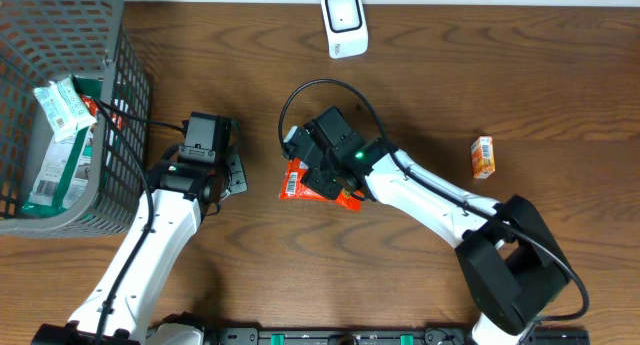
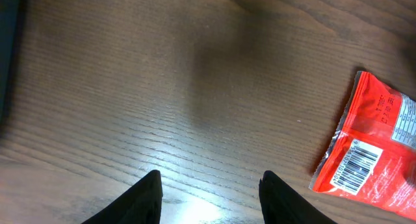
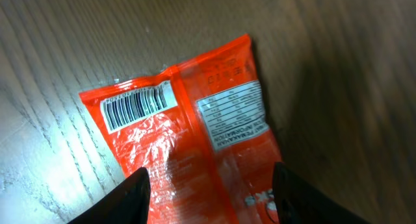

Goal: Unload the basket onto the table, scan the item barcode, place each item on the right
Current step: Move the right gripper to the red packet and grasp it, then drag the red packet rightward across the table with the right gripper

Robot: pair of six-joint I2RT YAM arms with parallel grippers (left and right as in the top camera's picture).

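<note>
The item is a red snack packet (image 3: 195, 139) lying flat on the wooden table, its white barcode (image 3: 136, 106) facing up. In the overhead view the packet (image 1: 296, 187) lies at the table's middle, partly under my right gripper (image 1: 314, 175). My right gripper (image 3: 208, 175) is open, its two fingers straddling the packet from just above. My left gripper (image 2: 210, 177) is open over bare wood with nothing between its fingers; the packet (image 2: 374, 162) lies to its right. In the overhead view my left gripper (image 1: 232, 175) sits left of the packet. The white scanner (image 1: 344, 23) stands at the far edge.
A grey mesh basket (image 1: 130, 105) fills the far left and holds green-and-white cartons (image 1: 62, 110). A small orange box (image 1: 483, 157) lies at the right. A black cable loops above my right wrist.
</note>
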